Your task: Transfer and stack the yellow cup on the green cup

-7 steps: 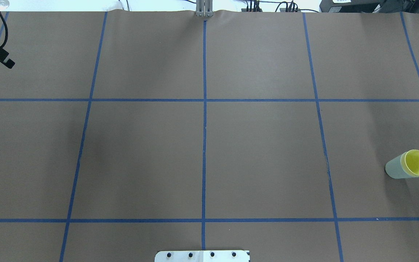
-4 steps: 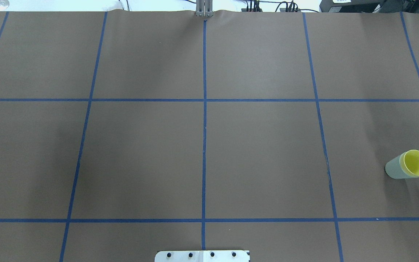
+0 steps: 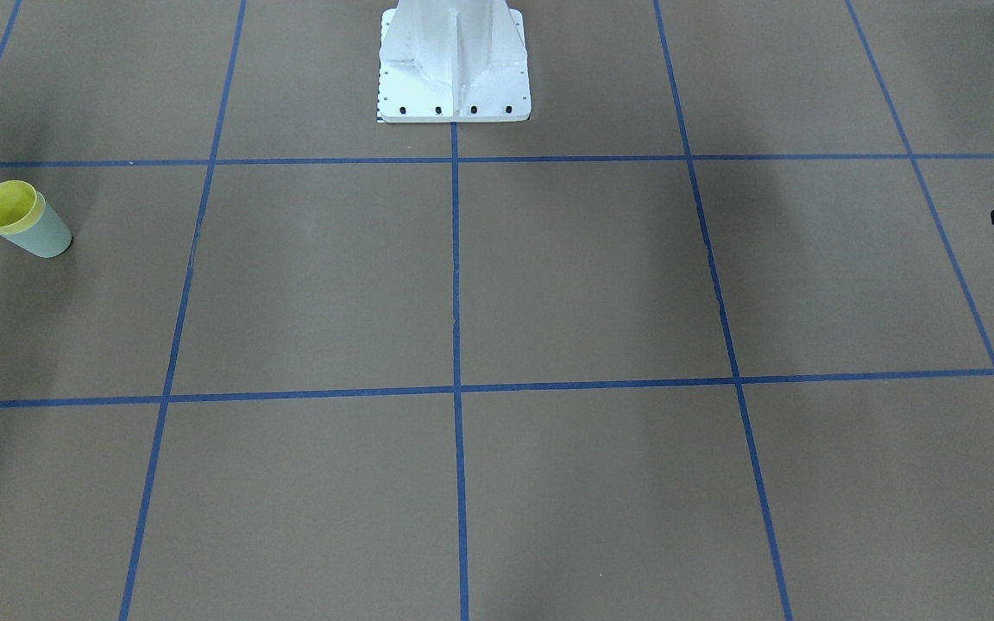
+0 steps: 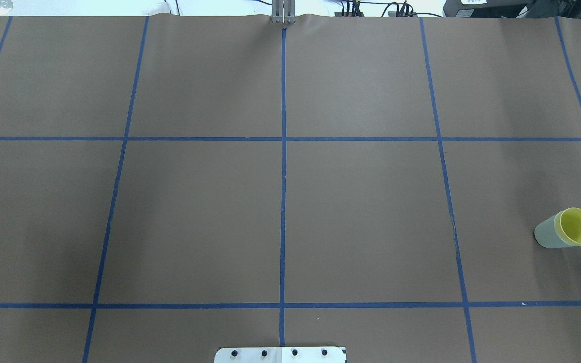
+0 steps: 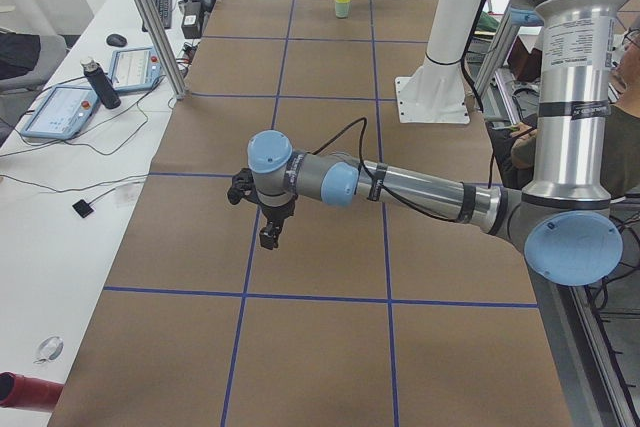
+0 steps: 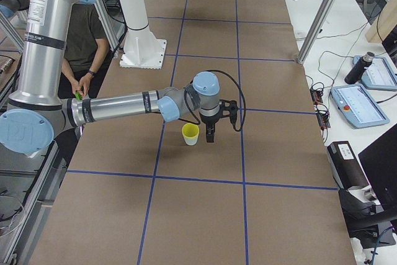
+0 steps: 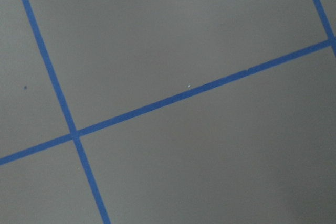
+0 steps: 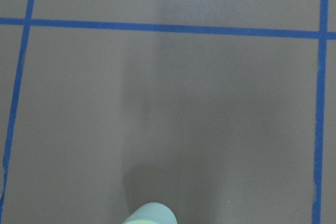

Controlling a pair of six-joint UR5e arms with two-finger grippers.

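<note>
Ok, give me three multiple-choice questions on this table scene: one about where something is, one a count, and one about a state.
1. Where on the table does the yellow cup stand?
A) the centre
B) the robot's left side
C) the robot's right side

2. How many cups are there?
A) one
B) two
C) four

3. The yellow cup is:
A) nested inside the green cup
B) lying on its side alone
C) upside down beside the green one

Answers:
1 C: the overhead view shows it near that view's right edge.
2 B: one yellow and one green, no others.
3 A: only its rim shows above the green wall.
</note>
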